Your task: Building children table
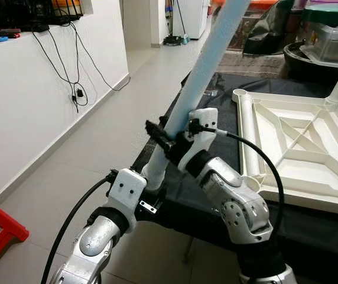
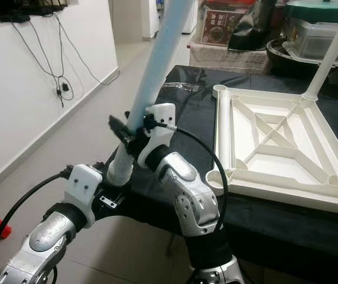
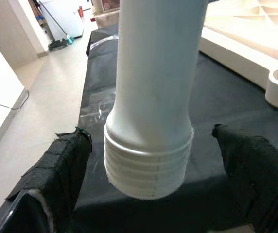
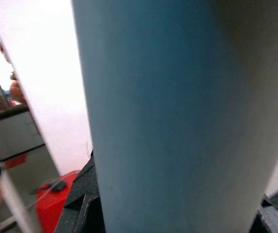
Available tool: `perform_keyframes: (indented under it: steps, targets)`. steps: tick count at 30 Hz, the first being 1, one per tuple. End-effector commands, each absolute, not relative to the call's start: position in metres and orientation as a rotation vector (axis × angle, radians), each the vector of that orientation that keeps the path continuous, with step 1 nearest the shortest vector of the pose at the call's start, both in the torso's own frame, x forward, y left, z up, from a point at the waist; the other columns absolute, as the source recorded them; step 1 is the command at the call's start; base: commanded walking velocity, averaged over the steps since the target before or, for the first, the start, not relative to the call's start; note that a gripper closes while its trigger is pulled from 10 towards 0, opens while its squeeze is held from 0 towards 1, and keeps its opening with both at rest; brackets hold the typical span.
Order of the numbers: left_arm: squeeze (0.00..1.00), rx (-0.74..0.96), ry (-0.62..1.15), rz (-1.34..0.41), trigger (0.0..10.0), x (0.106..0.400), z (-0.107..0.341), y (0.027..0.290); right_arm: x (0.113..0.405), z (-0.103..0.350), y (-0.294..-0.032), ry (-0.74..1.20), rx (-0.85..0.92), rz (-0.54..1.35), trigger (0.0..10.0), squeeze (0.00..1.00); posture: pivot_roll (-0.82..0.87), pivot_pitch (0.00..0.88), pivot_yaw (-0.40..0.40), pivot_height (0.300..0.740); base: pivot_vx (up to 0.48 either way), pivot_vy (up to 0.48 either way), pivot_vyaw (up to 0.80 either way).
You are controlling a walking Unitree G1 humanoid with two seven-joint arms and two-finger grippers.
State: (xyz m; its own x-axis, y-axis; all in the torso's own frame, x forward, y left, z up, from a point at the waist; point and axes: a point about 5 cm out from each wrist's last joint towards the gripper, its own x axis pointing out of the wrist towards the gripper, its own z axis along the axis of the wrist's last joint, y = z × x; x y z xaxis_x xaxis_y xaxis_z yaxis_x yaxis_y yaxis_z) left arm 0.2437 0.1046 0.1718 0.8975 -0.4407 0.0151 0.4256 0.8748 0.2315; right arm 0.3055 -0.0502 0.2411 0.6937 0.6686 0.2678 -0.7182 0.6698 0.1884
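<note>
Leg-fitting step: right end effector (image 1: 168, 141) clamps the blue table leg (image 1: 207, 71), left end effector (image 3: 153, 165) open; next, thread it into the tabletop's corner socket (image 1: 250, 184).

No readable text, label, brand or number anywhere before me. Box (image 2: 221, 26) at upper middle of frame carries print, too blurred to read.

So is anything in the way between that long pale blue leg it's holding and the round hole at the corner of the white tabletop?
Nothing visible. The pale blue plastic table leg is held over bare black cloth, and the near corner socket of the upturned white tabletop lies open.
</note>
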Motion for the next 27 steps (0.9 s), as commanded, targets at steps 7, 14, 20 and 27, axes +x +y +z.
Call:
perform_keyframes:
  steps: [7,14,20,27]
  targets:
    - [0.00,0.254,-0.019,-0.443,10.0,0.246,0.161,0.112,0.293,0.238,-0.043,-0.142,0.295,0.920,10.0,0.00,0.19,0.022,-0.011,0.740,0.000,0.000,0.00]
    - [0.00,0.254,0.002,-0.450,10.0,0.245,0.156,0.112,0.288,0.238,-0.041,-0.126,0.303,0.970,10.0,0.00,0.19,0.023,-0.013,0.740,0.000,0.000,0.00]
    - [0.00,0.247,0.010,-0.461,10.0,0.244,0.153,0.110,0.285,0.239,-0.042,-0.118,0.322,0.987,10.0,0.00,0.18,0.023,-0.011,0.740,0.000,0.000,0.00]
    - [0.00,0.235,0.022,-0.478,10.0,0.242,0.149,0.106,0.283,0.242,-0.042,-0.114,0.347,0.999,10.0,0.00,0.18,0.022,-0.011,0.740,0.000,0.000,0.00]
